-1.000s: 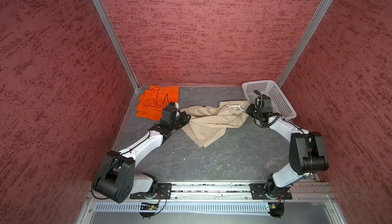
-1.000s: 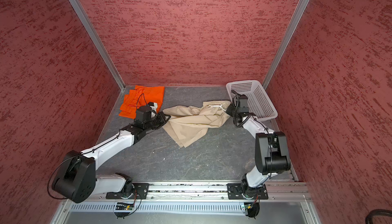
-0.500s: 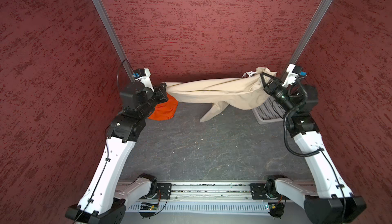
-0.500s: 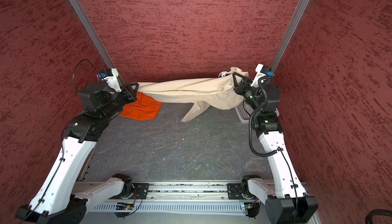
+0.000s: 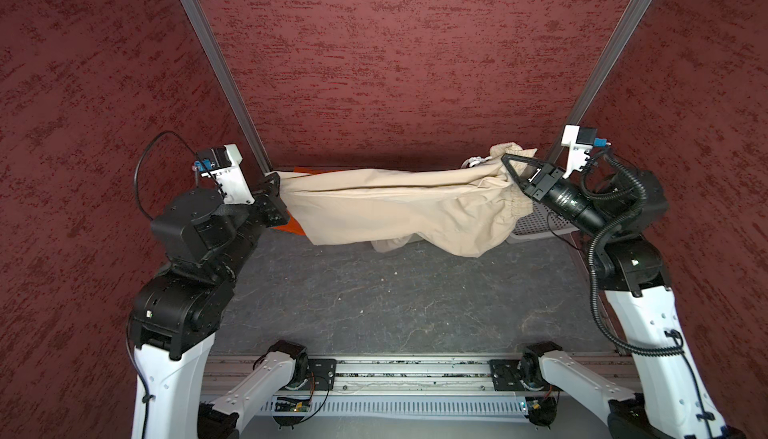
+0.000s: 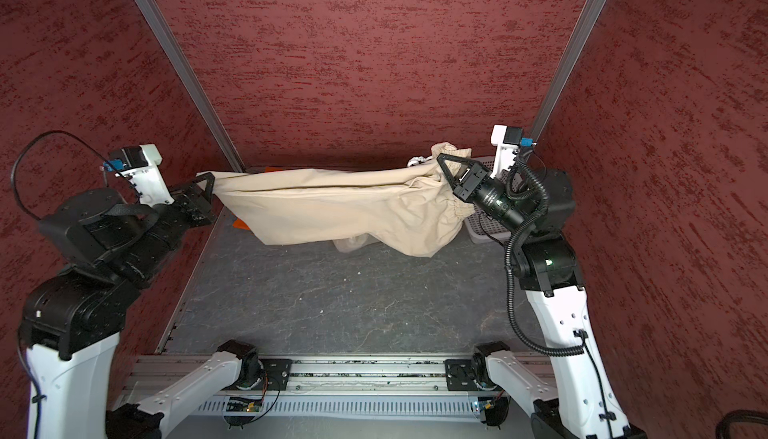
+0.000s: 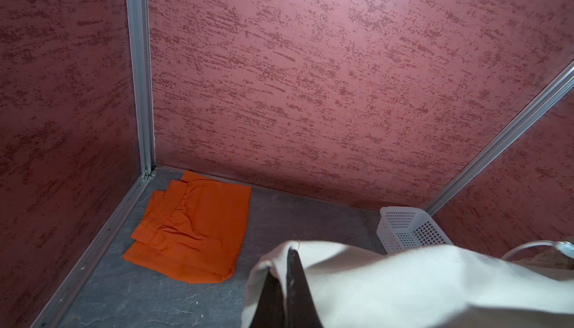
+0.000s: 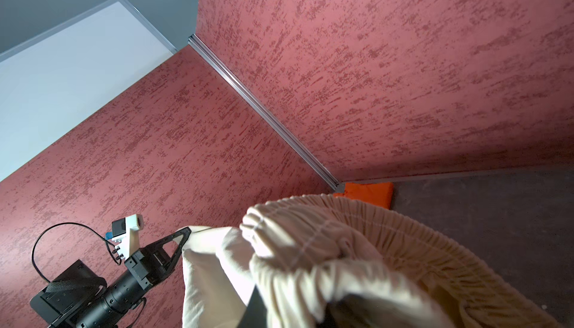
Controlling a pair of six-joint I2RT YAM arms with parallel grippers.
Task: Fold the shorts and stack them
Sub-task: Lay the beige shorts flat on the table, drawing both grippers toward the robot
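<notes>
Item 1, orange shorts [image 7: 192, 233]: lying flat on the table [image 5: 374, 304] in the far left corner, against the walls; folded into a compact rectangle with the elastic band showing at one end; I count this pair as finished and, in my judgement, as the base of the stack.

Item 2, beige shorts [image 5: 399, 208]: off the table, strung out between the two arms across the back of the cell; top edge taut, the rest hanging in loose folds with one part sagging lowest near the middle; whether that lowest fold brushes the table I cannot tell; not folded, not stacked.

Item 3, left gripper [image 5: 273, 181]: jaws pressed together on a thin edge at the left end of the beige cloth; nothing else in its grasp.

Item 4, right gripper [image 5: 508, 163]: jaws almost together, pinching the bunched waistband [image 8: 357, 217] at the right end of the same garment.

Item 5, basket [image 7: 403, 227]: white, perforated, in the far right corner beyond the right arm; no part in the present step, as I read it.

Balance: one pair of two done, so I put the job at roughly half; outstanding for the beige pair: lay it flat, fold it down, set it on the orange pair.
</notes>
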